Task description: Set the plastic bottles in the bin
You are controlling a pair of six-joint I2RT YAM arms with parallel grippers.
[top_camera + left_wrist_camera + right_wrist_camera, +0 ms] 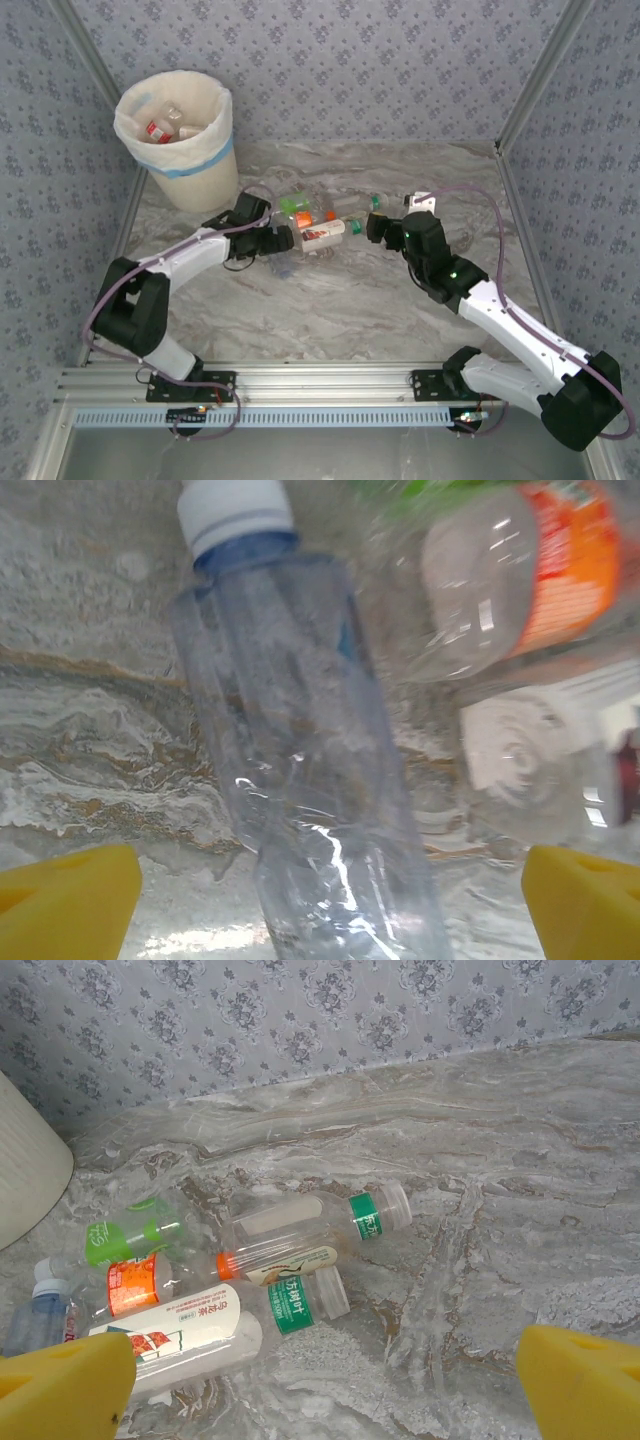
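1. My left hand (283, 240) lay low at the left edge of the plastic bottles (315, 222) heaped mid-worktop. My right hand (378, 228) sat at the heap's right edge, facing it.
2. Left hand was released, with its fingers spread wide. In the wrist view a clear white-capped bottle (300, 780) ran out from between the yellow fingertips (70, 895), base toward me and cap away. Its long axis was nearly in line with my reach, the cap leaning a little left. The tips stood either side of the body, and I saw no contact.
3. Judgement: the left hand was the nearer one, and closing would take the bottle across its width, low on the body.
4. An orange-labelled bottle (530, 580) lay just beside the clear one, up and to the right. It might get nudged on the lift.
5. Right hand was also released, with nothing between its fingers. Its wrist view showed the heap ahead and left, with a green-banded bottle (310, 1225) lying crosswise nearest.
6. The bin (185, 150) stood in the far left corner, well apart from the heap and on my left arm's side. A few bottles already lay inside it (160, 128).
7. The worktop (340, 300) was smooth and marbled, with some sheen. Patterned walls closed in the back and both sides.
8. The clear bottle's wall looked thin and creased, so it would likely give under the squeeze.
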